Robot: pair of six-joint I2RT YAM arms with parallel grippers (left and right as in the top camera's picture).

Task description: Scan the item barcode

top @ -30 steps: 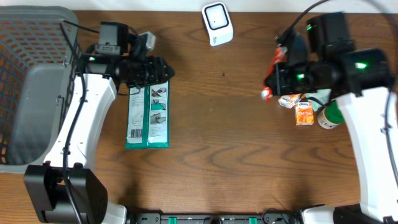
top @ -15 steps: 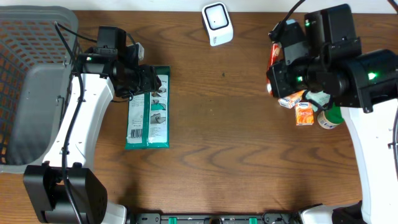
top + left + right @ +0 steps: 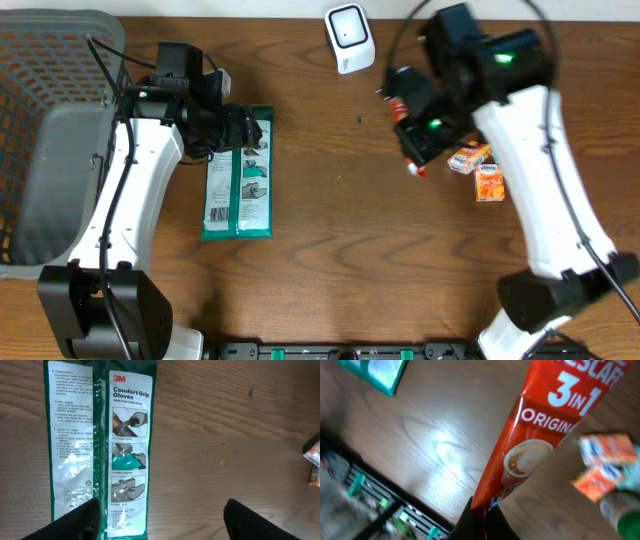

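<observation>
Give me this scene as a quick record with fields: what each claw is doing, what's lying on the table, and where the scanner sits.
left claw: open, above the green glove pack
glove pack: lies flat on the table, printed side up
right claw: shut on the end of a red coffee sachet, held above the table
scanner: white, at the far edge of the table; the sachet is beside it, not over it
orange packs: two small ones, on the table near the right arm
basket: grey mesh, at the left end
</observation>
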